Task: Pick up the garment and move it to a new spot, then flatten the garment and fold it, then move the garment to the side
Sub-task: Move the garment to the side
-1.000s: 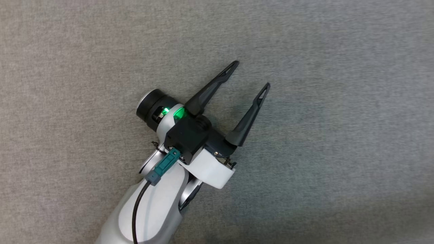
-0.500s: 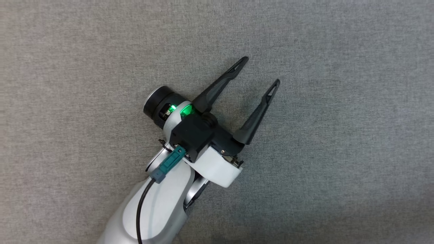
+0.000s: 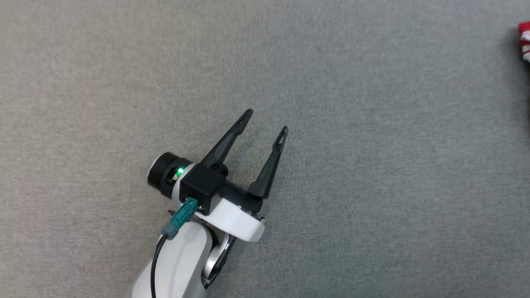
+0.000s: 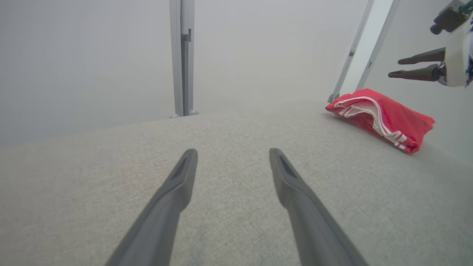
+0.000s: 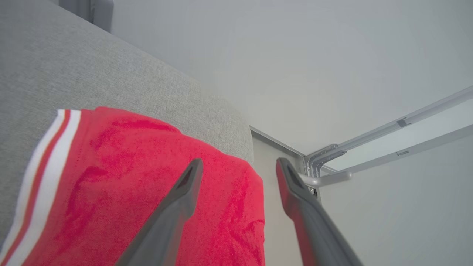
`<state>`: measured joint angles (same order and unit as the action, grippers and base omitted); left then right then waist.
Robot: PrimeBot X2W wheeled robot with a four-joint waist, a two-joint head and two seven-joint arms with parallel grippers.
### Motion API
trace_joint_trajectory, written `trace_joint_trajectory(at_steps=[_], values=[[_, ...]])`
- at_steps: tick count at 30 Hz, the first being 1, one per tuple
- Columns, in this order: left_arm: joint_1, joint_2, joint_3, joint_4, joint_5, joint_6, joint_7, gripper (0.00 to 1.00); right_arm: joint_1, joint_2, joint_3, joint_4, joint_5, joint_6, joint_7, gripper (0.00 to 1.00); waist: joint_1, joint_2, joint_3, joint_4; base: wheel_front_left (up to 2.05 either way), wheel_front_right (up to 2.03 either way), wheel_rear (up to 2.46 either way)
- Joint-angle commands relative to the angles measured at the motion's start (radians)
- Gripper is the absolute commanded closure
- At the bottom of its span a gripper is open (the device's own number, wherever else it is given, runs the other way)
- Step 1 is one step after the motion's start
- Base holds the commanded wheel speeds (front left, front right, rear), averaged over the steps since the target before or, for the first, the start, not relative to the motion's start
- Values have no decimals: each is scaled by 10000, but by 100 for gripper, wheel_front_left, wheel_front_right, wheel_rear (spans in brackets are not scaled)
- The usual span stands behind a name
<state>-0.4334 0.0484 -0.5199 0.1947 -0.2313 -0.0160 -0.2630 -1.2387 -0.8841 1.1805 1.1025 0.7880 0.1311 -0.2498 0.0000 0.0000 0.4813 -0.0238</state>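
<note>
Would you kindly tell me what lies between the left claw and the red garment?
Only bare grey cloth surface: in the left wrist view, the stretch from the left claw to the red garment holds no object.

The grey woven-fabric work surface (image 3: 372,165) extends flat from left to right and from near to far. An upright grey metal post (image 4: 182,55) stands at its far edge. Two slanted grey metal rails (image 4: 351,50) rise at the far right. A plain pale wall (image 4: 92,55) lies behind.
</note>
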Motion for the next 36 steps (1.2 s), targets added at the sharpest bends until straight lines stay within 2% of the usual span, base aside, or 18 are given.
trace_joint_trajectory(at_steps=[1, 4, 7, 13, 14, 16, 21, 25, 29, 33, 36], values=[[229, 51, 154, -18, 22, 70, 1, 0, 138, 75, -1, -140, -222, -6, -125, 0, 0, 0, -920, 61, 0, 0, 0], [684, 58, 675, -54, 57, 216, 0, 0, 367, 555, -553, -996, -502, -5, -172, 0, 0, 0, -1599, 136, 0, 0, 0], [1154, 48, 1261, -121, 136, 271, 1, 0, 1160, 822, -1575, -1992, -922, -5, -156, 0, 0, 0, -2182, 241, 0, 0, 0], [2074, 58, 2374, -135, 246, 124, 0, 0, 3734, 1883, -4579, -3990, -1821, -5, -156, 0, 0, 0, -3244, 598, 0, 0, 0], [2366, 48, 2660, -119, 234, 55, 0, 0, 4728, 2290, -5715, -4591, -2263, -5, -156, 0, 0, 0, -3558, 741, 0, 0, 0], [2616, 45, 2943, -129, 259, 18, 0, 0, 5646, 2825, -6833, -5257, -2687, -5, -155, 0, 0, 0, -3798, 853, 0, 0, 0], [3252, 49, 3562, -88, -98, 1, 0, 0, 7712, 4181, -8911, -6775, -4223, -5, -156, 0, 0, 0, -4307, 1041, 0, 0, 0], [3606, 52, 3953, 58, -267, -15, 0, 0, 9066, 5489, -9769, -7697, -5550, -5, -156, 0, 0, 0, -4661, 1162, 0, 0, 0], [3835, 48, 4153, 279, -527, -127, 0, 0, 10097, 6533, -10502, -8415, -6232, -5, -157, 0, 0, 0, -4844, 1243, 0, 0, 0], [3944, 35, 4340, 424, -863, -224, 0, 0, 10844, 7314, -11352, -8833, -6632, -5, -159, 0, 0, 0, -4992, 1286, 0, 0, 0], [4030, 55, 4411, 463, -780, -262, 0, 0, 11347, 7623, -11582, -9091, -7003, -5, -157, 0, 0, 0, -5050, 1290, 0, 0, 0]])
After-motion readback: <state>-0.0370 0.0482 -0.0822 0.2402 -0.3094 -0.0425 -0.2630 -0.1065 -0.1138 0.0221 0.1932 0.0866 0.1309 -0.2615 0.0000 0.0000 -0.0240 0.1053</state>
